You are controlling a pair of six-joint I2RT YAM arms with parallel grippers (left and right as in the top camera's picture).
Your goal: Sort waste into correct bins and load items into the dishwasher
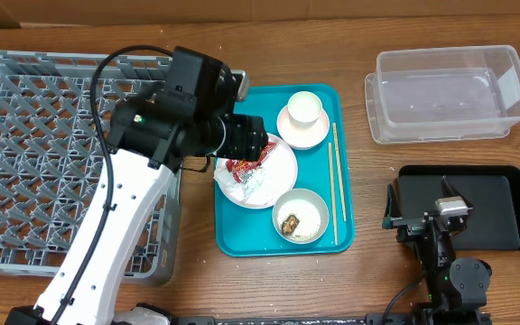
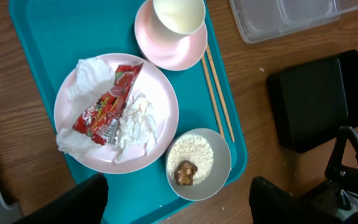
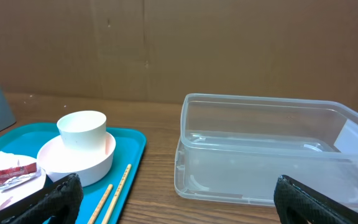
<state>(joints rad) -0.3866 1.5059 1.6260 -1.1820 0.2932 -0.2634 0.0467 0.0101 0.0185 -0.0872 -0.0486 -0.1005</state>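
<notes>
The left gripper [image 2: 178,190] hangs above the round pale pink plate [image 2: 163,93], its dark fingers spread wide and holding nothing. On the plate lie a glossy, creased red-and-white printed wrapper [image 2: 104,106] and crumpled white tissue [image 2: 138,124] beneath and around it. Just beside the plate on the flat teal tray [image 2: 48,31] sits a smooth grey-white bowl [image 2: 222,162] with a layer of white rice [image 2: 191,149] and a small brown lump [image 2: 185,172], perhaps sauced food. A plain white cup [image 2: 179,12] stands upright in a shallow pink bowl [image 2: 160,50], and two thin wooden chopsticks [image 2: 219,102] lie along the tray's edge. The grey plastic lattice rack [image 1: 43,153] lies just beside the tray. The right gripper [image 3: 176,199], fingers also apart and empty, faces the clear, round-cornered plastic tub [image 3: 266,155]; the shallow glossy black tray [image 1: 490,212] is near it on the wooden table [image 1: 368,271].
</notes>
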